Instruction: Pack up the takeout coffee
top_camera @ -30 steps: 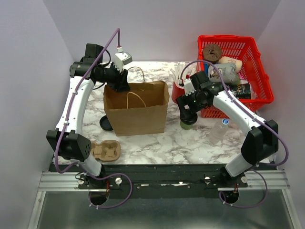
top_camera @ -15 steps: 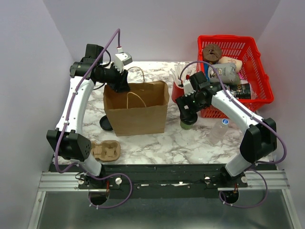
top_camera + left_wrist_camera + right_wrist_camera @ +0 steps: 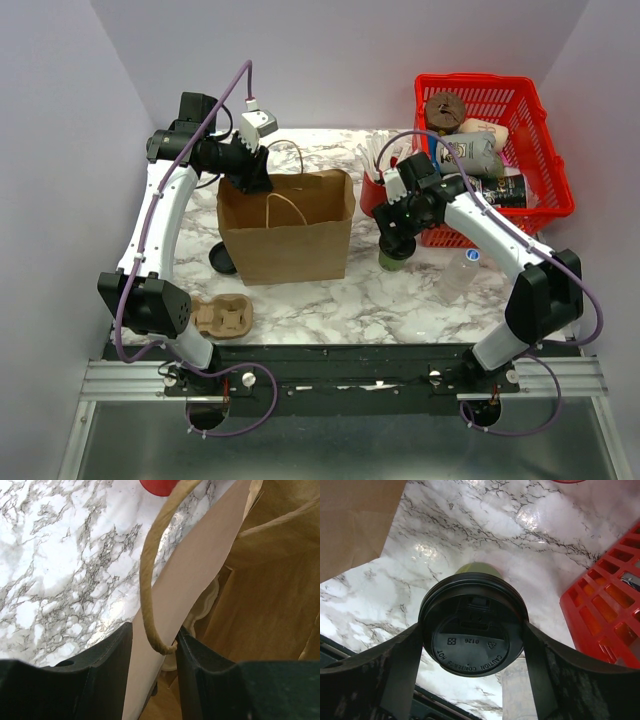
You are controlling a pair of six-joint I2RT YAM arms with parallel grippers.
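The takeout coffee [image 3: 396, 257], an olive-green cup with a black lid, is right of the brown paper bag [image 3: 285, 235]. My right gripper [image 3: 396, 240] is shut on it. In the right wrist view both fingers [image 3: 405, 655] press the sides of the lid [image 3: 472, 635], with the green cup wall [image 3: 477, 570] below. I cannot tell whether the cup rests on the table. My left gripper [image 3: 250, 180] is part open around the bag's far-left rim. In the left wrist view the jaws [image 3: 152, 635] stand apart on either side of the bag wall [image 3: 200, 580] beside its handle [image 3: 150, 570].
A red basket [image 3: 548, 205] of packets stands at the back right. A red cup of white sticks [image 3: 378, 180] is just behind the coffee. A plastic bottle [image 3: 458, 275] lies to its right. A black lid [image 3: 222, 262] and a cardboard cup carrier [image 3: 222, 318] lie left of the bag.
My right gripper and the coffee have shifted very slightly toward the far side. The left arm and the bag have not moved.
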